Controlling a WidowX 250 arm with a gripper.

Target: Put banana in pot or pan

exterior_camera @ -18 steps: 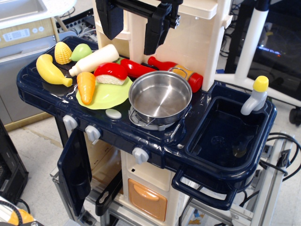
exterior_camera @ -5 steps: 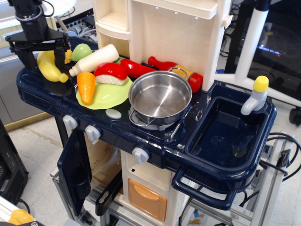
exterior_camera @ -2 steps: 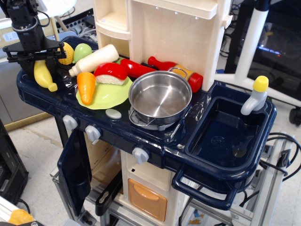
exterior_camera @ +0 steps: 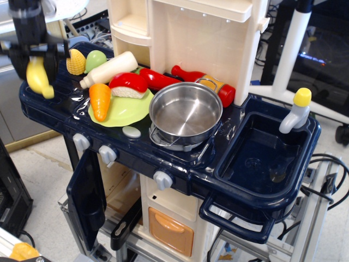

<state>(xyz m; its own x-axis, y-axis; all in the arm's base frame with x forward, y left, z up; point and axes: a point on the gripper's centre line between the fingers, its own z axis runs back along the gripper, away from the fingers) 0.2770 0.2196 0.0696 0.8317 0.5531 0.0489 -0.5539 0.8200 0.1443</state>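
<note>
The yellow banana (exterior_camera: 38, 77) hangs in my gripper (exterior_camera: 36, 59) at the far left, lifted above the left end of the dark blue toy counter. The black fingers are shut on the banana's upper part and its lower end points down. The shiny steel pot (exterior_camera: 185, 114) stands empty on the counter's middle, well to the right of the gripper.
A corn cob (exterior_camera: 75, 61), a green fruit (exterior_camera: 96, 59), a white bottle (exterior_camera: 109, 69), a carrot (exterior_camera: 100, 100) and a red item (exterior_camera: 130, 84) on a lime plate (exterior_camera: 126, 110) lie between gripper and pot, and red bottles (exterior_camera: 204, 83) lie behind the pot. The cream back wall (exterior_camera: 202, 38) rises behind. A sink (exterior_camera: 262, 153) lies right.
My gripper came down from the top middle to the banana at the far left, shut on it, and has lifted it off the counter, up and slightly left.
</note>
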